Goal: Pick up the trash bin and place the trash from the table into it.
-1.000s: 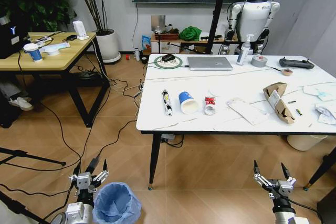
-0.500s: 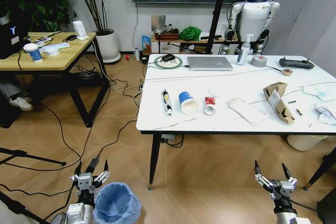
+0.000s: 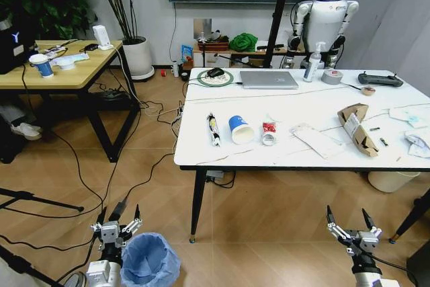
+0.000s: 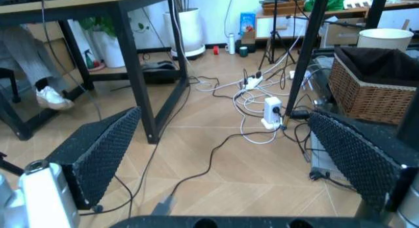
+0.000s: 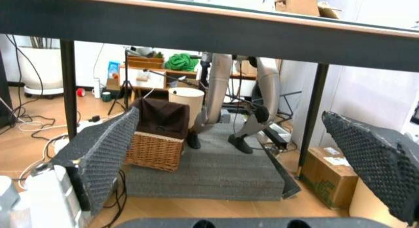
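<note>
The trash bin (image 3: 149, 261), lined with a crinkly light-blue bag, stands on the floor at the lower left, just right of my open left gripper (image 3: 119, 222). My open right gripper (image 3: 349, 223) hangs low at the lower right, in front of the table (image 3: 282, 158). On the marble-look top lies the trash: a black-white tube wrapper (image 3: 213, 130), a blue-white paper cup (image 3: 240, 130), a small red wrapper (image 3: 269, 128), white papers (image 3: 316, 141) and a torn brown cardboard box (image 3: 357, 128). Both wrist views show wide-spread fingers (image 4: 98, 154) (image 5: 101, 154) with nothing between them.
A grey laptop (image 3: 268, 80), tape roll (image 3: 331, 77), spray bottle (image 3: 312, 64) and controller (image 3: 379, 80) sit at the table's far side. A light-wood desk (image 3: 60, 72) stands left, with cables across the floor. A wicker basket (image 5: 157, 139) and cream bin (image 3: 392, 181) sit under the table.
The whole head view has shifted slightly, so the camera moved. Both grippers keep about the same height and stay open.
</note>
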Motion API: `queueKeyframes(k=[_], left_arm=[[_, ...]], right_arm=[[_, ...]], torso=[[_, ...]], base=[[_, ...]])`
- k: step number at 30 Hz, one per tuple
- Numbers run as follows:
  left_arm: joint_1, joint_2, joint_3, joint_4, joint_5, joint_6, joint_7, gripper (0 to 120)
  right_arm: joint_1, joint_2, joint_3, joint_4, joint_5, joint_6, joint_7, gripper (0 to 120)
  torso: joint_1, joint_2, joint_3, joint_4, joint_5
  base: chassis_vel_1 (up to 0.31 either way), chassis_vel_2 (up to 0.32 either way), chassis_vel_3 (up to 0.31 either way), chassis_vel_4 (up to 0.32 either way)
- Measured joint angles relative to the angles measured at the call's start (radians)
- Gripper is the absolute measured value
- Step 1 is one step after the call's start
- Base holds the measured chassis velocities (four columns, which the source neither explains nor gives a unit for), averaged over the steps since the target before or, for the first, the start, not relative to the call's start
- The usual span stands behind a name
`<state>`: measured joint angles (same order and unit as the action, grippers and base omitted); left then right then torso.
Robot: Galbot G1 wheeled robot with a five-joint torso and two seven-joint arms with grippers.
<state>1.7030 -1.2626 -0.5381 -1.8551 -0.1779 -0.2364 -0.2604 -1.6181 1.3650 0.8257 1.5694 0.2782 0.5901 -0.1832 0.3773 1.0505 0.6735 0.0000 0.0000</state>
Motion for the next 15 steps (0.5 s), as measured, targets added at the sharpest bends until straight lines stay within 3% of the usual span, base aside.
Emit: queueKeyframes(k=[15], left_arm=[[-0.011,-0.009,0.004,0.016,-0.002,0.000,0.000,100]], right_arm=[[0.013,-0.004,-0.001,-0.005,0.009,-0.005,0.001,100]], torso=[[-0.025,-0.058,-0.034,0.0000,0.0000]], base=[[0.000,0.000,0.000,0.000]])
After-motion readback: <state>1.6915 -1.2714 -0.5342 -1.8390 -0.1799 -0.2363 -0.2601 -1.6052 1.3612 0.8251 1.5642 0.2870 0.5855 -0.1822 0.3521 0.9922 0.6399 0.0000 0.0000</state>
